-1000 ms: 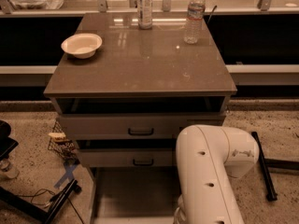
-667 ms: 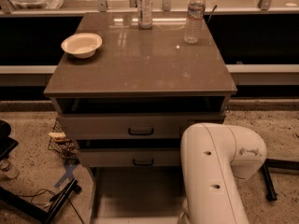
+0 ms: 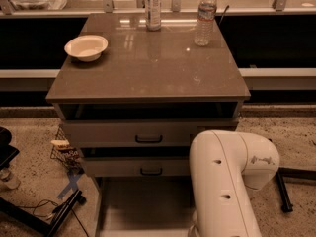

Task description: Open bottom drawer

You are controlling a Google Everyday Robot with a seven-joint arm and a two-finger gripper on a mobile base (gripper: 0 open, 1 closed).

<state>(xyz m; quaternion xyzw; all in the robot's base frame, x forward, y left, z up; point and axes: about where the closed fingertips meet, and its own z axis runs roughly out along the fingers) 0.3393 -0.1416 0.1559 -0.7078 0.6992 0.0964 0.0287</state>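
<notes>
- We see the bottom drawer [image 3: 143, 204] pulled well out of the cabinet towards the camera, its pale interior open to view below the two upper fronts
- The middle drawer front [image 3: 118, 167] sits just above it, with a small dark handle [image 3: 151, 171] and a dark gap over its top edge
- The top drawer front [image 3: 108, 132] carries a like handle [image 3: 148, 139], with a deeper dark opening above it under the bench [image 3: 148, 75]
- The white arm [image 3: 224, 181] rises at the lower right, covering the right side of the open drawer and part of the middle front
- The gripper lies out of view, past the lower edge beneath the arm, so we cannot tell how its jaws stand
- On the bench a pale bowl [image 3: 86, 47] stands near the left edge; a labelled container [image 3: 152, 6] and a clear water bottle [image 3: 205, 16] stand upright at the far edge, apart from each other
- On the floor left of the cabinet we see a small wire basket [image 3: 64, 152] and a cross of blue tape [image 3: 73, 181]
</notes>
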